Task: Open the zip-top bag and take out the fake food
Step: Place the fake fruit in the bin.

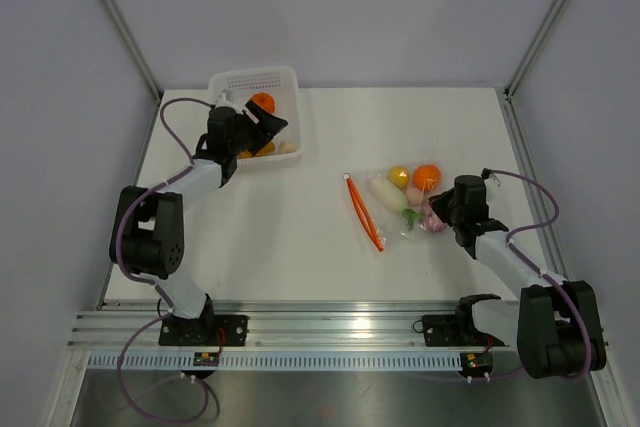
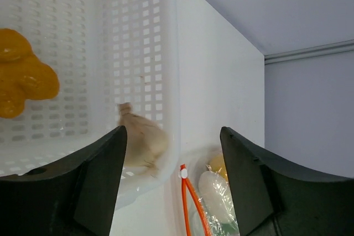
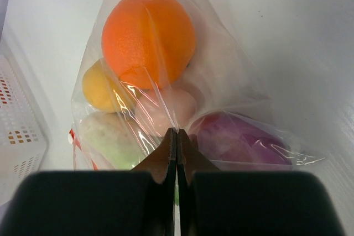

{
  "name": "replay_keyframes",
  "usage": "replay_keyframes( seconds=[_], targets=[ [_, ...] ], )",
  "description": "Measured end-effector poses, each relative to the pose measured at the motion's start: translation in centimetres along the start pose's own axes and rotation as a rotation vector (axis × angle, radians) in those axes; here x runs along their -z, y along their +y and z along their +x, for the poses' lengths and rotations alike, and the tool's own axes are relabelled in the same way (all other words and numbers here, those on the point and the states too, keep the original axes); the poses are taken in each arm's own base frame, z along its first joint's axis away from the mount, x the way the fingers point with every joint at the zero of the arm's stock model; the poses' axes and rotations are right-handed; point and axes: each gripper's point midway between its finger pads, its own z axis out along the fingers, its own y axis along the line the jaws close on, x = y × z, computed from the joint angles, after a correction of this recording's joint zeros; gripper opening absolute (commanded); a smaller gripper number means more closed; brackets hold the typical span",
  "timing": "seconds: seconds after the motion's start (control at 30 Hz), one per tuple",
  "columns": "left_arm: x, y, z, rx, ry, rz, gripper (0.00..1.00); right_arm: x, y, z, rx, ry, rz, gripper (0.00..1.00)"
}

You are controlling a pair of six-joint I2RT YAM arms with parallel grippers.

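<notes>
one zip-top bag lies on the table, right of centre; five fake food pieces show inside: one orange, one yellow, one white, one pink, one purple; right gripper closed, pinching the bag's plastic; left gripper spread wide, empty, over one white basket.

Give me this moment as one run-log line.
left gripper: open over basket | right gripper: shut on zip-top bag | fake food: some in basket, rest inside bag

Bright, even overhead light leaves faint soft shadows on the white bench. Glare streaks the bag. The close-up basket looks soft.
</notes>
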Motion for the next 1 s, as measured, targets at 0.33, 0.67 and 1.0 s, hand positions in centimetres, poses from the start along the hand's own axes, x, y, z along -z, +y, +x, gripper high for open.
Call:
replay_keyframes(
  seconds=[0.33,0.67,1.0],
  targets=[
    [1.1,0.6,0.4,-0.017,-0.019,0.006,0.99,0.0,0.1,0.2,0.011,0.012,-0.009,0.0],
    [6.3,-0.8,5.8,0.0,0.028,0.142,0.99,0.0,0.6,0.8,0.077,0.056,-0.04,0.1],
    [10.5,-2.1,9.1,-0.002,0.073,0.284,0.99,1.1,2.2,0.0,0.1,0.017,-0.127,0.0]
  ],
)
